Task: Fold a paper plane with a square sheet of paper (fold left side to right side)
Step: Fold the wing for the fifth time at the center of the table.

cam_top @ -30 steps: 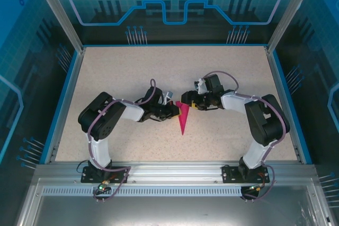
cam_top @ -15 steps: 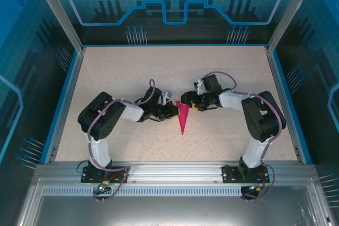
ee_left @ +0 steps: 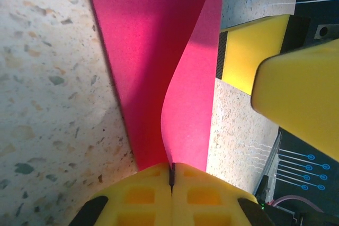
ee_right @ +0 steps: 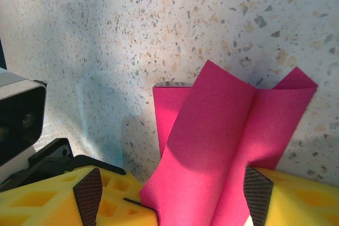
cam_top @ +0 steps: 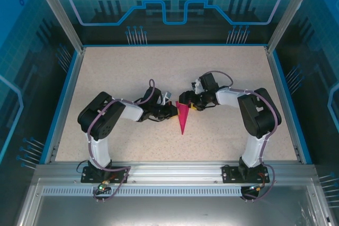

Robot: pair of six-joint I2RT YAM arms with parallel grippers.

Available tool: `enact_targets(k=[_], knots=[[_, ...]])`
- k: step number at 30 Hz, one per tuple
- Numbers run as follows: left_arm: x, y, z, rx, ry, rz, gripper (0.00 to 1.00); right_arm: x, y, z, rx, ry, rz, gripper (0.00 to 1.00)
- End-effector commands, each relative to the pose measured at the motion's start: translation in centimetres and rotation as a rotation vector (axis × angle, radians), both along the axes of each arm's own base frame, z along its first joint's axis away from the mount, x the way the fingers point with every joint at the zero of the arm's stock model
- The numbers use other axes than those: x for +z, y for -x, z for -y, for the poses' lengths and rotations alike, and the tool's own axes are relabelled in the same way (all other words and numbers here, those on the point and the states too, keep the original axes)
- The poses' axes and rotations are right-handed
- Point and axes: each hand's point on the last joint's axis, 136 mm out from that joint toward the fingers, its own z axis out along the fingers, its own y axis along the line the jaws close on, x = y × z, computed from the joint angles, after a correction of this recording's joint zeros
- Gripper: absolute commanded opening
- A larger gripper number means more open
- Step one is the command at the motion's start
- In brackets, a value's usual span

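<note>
Paper (cam_top: 183, 119) is mid-surface (cam_top: 222, 72), a narrow wedge with its tip at 6 o'clock. Left claw (ee_left: 171, 175) sits at its 9 o'clock, pressed together on the flap's edge. It holds that flap curled up off the flat layer, so I read this as mid-fold, left over right. Right claw (ee_right: 172, 194) is at the paper's 1 o'clock, spread, fingers (ee_right: 87, 197) straddling the raised flap without gripping, probably staged to take or press it. Both arms are low, elbows out, wrists aimed at centre.

The speckled beige worktop (cam_top: 132, 72) bears a folded pink sheet of paper (cam_top: 183, 119), between left claw (cam_top: 174, 110) and right claw (cam_top: 185, 101).
</note>
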Motion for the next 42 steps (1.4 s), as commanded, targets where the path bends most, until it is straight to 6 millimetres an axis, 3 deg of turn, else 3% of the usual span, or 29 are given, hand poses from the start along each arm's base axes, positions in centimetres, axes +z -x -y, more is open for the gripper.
enact_targets(k=[1, 20, 24, 31, 33, 36, 39, 42], knots=[[-0.8, -0.2, -0.7, 0.004, -0.028, 0.005, 0.0, -1.9, 1.1, -0.1, 0.034, 0.054, -0.053, 0.75], [-2.1, -0.6, -0.4, -0.008, -0.037, -0.018, 0.0, -2.2, 1.7, -0.6, 0.056, 0.053, -0.067, 0.76], [-2.8, -0.4, -0.5, -0.007, -0.05, -0.034, 0.0, -0.4, 0.8, -0.8, 0.056, 0.022, -0.021, 0.76], [-3.3, -0.1, -0.8, -0.007, -0.068, -0.044, 0.0, 3.2, 0.1, 1.1, 0.037, 0.099, 0.071, 0.76], [-3.4, -0.1, -0.8, -0.008, -0.069, -0.044, 0.0, 3.7, 0.2, 0.9, 0.03, 0.086, 0.084, 0.71], [-3.5, -0.1, -0.8, -0.008, -0.071, -0.047, 0.0, 4.1, 0.1, 0.0, 0.038, 0.04, 0.087, 0.55], [-3.6, -0.1, -0.8, -0.009, -0.072, -0.047, 0.0, 3.6, 0.0, -1.2, 0.055, 0.029, 0.069, 0.38], [-3.5, -0.1, -0.8, -0.012, -0.074, -0.048, 0.0, 2.8, -0.2, -1.9, 0.062, 0.038, 0.052, 0.29]])
